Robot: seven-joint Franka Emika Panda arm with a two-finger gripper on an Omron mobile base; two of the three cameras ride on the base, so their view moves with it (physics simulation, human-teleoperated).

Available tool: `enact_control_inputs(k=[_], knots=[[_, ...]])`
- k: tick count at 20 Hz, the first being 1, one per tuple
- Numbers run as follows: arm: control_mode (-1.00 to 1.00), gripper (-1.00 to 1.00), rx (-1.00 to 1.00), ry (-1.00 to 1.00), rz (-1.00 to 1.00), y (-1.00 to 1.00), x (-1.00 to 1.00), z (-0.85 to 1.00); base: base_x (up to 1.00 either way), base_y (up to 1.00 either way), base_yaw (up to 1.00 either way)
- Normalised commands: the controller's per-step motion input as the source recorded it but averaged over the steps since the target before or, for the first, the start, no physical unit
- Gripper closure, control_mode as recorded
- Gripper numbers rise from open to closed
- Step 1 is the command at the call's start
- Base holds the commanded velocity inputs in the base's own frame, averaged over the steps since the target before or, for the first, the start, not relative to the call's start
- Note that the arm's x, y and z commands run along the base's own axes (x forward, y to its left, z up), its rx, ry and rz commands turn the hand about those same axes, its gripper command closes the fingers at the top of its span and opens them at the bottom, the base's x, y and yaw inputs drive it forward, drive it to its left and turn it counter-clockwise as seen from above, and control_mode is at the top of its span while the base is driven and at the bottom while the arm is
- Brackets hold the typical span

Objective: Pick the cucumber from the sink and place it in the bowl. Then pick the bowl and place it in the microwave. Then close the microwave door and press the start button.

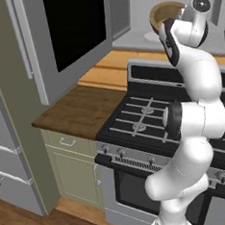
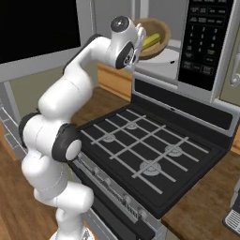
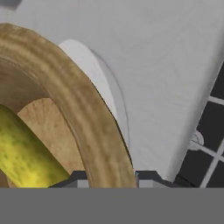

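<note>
The light-brown wooden bowl (image 2: 157, 29) hangs tilted in the mouth of the open microwave (image 2: 206, 47), just above its white turntable plate (image 3: 98, 81). My gripper (image 3: 109, 178) is shut on the bowl's near rim (image 3: 87, 113), one fingertip inside and one outside. The yellow-green cucumber (image 3: 22, 157) lies inside the bowl (image 1: 166, 11), also seen as a yellow-green cucumber (image 2: 151, 41) from the right. The microwave door (image 1: 73, 26) stands swung wide open to the left, black window facing the room. The sink is out of view.
The black stove top (image 2: 145, 150) with its grates lies directly below the arm. A wooden counter (image 1: 80, 110) runs left of the stove under the open door. The microwave's keypad panel (image 2: 201, 37) stands right of the opening.
</note>
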Motion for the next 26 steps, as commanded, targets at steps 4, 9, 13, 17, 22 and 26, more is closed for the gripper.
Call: enact_control_inputs(k=[4, 9, 13, 17, 22, 26], knots=[[-1.00, 1.00, 0.00, 0.04, 0.00, -0.01, 0.59, 0.00, 0.00, 0.00, 0.00], [-1.00, 1.00, 0.00, 0.05, 0.00, -0.08, 0.56, -0.09, 0.00, 0.00, 0.00], [-1.00, 1.00, 0.00, 0.08, 0.00, -0.14, 0.33, -0.22, 0.00, 0.00, 0.00], [-1.00, 1.00, 0.00, 0.13, 0.00, -0.05, 0.24, -0.27, 0.00, 0.00, 0.00], [-1.00, -1.00, 0.00, 0.06, 0.00, 0.00, 0.10, -0.34, 0.00, 0.00, 0.00], [-1.00, -1.00, 0.00, -0.01, 0.00, 0.00, 0.08, -0.29, 0.00, 0.00, 0.00]])
